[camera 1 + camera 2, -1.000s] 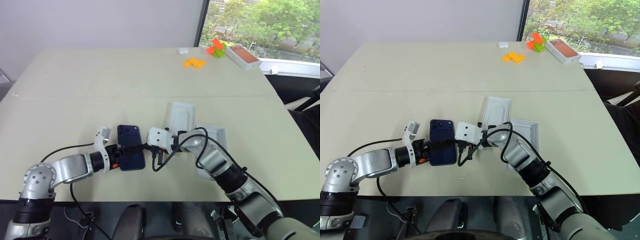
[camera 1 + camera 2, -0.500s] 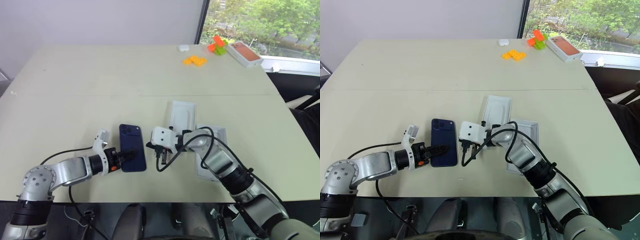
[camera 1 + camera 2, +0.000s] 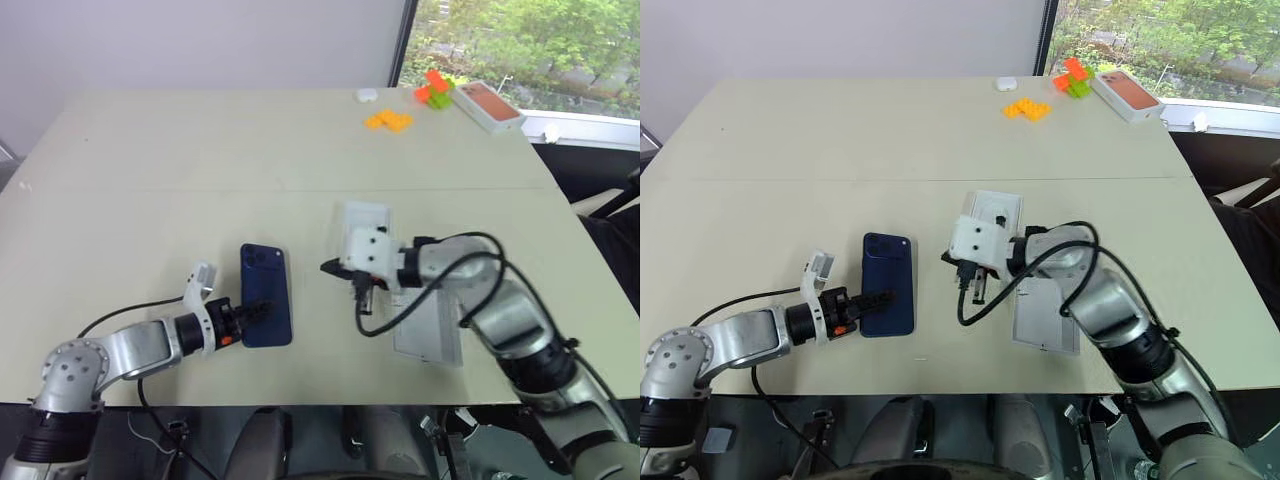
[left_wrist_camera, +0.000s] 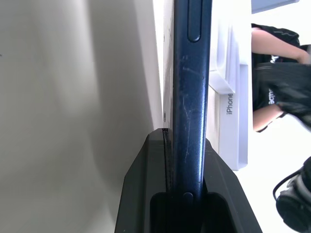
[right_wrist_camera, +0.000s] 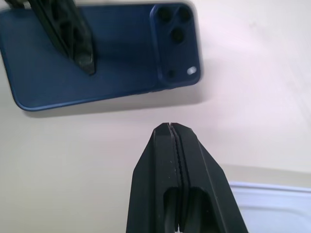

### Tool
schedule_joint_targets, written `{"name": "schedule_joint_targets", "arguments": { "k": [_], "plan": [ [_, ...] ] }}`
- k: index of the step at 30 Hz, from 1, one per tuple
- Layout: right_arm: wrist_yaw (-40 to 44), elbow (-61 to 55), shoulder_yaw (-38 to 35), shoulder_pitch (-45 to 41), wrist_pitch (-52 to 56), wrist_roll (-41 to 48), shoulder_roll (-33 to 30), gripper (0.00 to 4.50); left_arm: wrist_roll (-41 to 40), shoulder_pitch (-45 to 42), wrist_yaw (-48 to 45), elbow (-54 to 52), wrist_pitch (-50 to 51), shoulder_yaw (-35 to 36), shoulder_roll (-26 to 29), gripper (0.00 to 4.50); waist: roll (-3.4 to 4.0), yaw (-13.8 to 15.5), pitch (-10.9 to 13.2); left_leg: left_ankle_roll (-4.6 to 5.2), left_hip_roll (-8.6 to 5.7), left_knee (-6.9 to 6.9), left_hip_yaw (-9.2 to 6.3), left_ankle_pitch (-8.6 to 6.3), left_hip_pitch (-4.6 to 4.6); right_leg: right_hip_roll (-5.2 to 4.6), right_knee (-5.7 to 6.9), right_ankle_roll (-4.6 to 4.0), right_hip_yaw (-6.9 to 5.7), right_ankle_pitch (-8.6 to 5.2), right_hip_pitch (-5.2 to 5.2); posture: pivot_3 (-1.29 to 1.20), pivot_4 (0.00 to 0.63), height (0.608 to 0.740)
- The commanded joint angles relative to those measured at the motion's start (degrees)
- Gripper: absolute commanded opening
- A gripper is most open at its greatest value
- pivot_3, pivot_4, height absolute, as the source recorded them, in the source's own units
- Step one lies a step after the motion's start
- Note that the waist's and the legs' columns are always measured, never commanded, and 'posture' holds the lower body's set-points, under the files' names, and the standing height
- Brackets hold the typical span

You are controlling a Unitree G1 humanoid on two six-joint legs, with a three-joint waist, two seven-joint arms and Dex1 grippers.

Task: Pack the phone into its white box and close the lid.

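Silver arms, black cables, black jaws, white wrist housings

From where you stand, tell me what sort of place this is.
Probably an office or meeting room used for testing: a large pale table pushed against a plain wall, a window looking onto trees, and toy bricks and a phone box laid out.

1. Both eye views look forward and down over the table (image 3: 200, 150), sharing nearly the whole scene.
2. The left wrist view sits tight against the phone (image 4: 192, 97), edge-on.
3. The right wrist view looks down on it from near.
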Motion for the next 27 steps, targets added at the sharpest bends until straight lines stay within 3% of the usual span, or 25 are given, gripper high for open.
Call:
{"name": "schedule_joint_targets", "arguments": {
  "k": [1,7,10,14,20,24,27],
  "plan": [
    [-1.41,-0.65,-1.75,-0.73,1.51,-0.76,-2.62,0.0,0.04,-1.76,-2.17,-1.6,-2.54,2.63,-0.54,0.03,0.0,0.02,0.01,0.0,0.0,0.0,0.0,0.0,0.0,0.0,-0.01,-0.06,0.0,-0.03,0.0,0.0,0.15,0.74],
    [-1.91,2.88,-2.52,-0.36,2.0,0.8,-3.87,0.0,1.66,-3.8,-2.13,-0.54,-4.54,3.39,-1.28,0.03,-0.04,-0.07,0.04,0.02,0.0,0.0,0.02,-0.01,-0.02,0.02,-0.06,-0.06,0.0,-0.04,0.0,0.0,0.15,0.74],
    [-2.14,4.47,-2.53,-0.53,2.73,1.37,-3.7,0.8,2.99,-4.81,-2.21,-0.29,-5.35,3.56,-1.84,0.0,-0.06,0.02,0.06,0.02,0.02,0.0,0.02,-0.01,-0.06,0.03,-0.08,-0.04,0.0,-0.02,-0.01,0.0,0.15,0.74],
    [-3.93,6.88,-1.73,-0.17,0.93,-0.49,-3.96,2.74,3.37,-5.36,-1.16,0.04,-6.9,3.78,-3.7,0.0,-0.06,0.04,0.07,0.05,0.03,0.0,0.03,-0.02,-0.1,0.02,-0.18,-0.03,0.0,-0.02,-0.01,0.0,0.15,0.74],
    [-3.43,6.66,-3.65,0.45,2.46,2.9,-3.62,2.74,3.92,-5.03,-0.11,-1.14,-7.38,3.46,-5.23,0.0,-0.05,0.05,0.07,0.06,0.04,0.0,0.03,-0.03,-0.19,0.03,-0.3,0.09,-0.01,0.06,-0.03,0.0,0.15,0.74],
    [1.66,2.48,-2.21,3.84,2.01,4.94,-8.2,2.74,4.75,-5.22,-0.47,-1.57,-6.74,3.3,-5.06,0.0,-0.04,0.23,0.08,0.07,0.06,0.0,0.02,-0.04,-0.28,0.03,-0.36,0.13,-0.02,0.08,-0.07,0.0,0.15,0.74],
    [0.64,2.26,-0.94,5.65,2.08,3.81,-9.02,2.74,4.48,-5.53,-0.59,-1.63,-6.64,3.33,-5.09,0.0,-0.04,0.2,0.08,0.09,0.06,0.02,0.0,-0.05,-0.43,0.01,-0.45,0.13,-0.07,0.09,-0.14,0.0,0.15,0.74]
  ]
}}
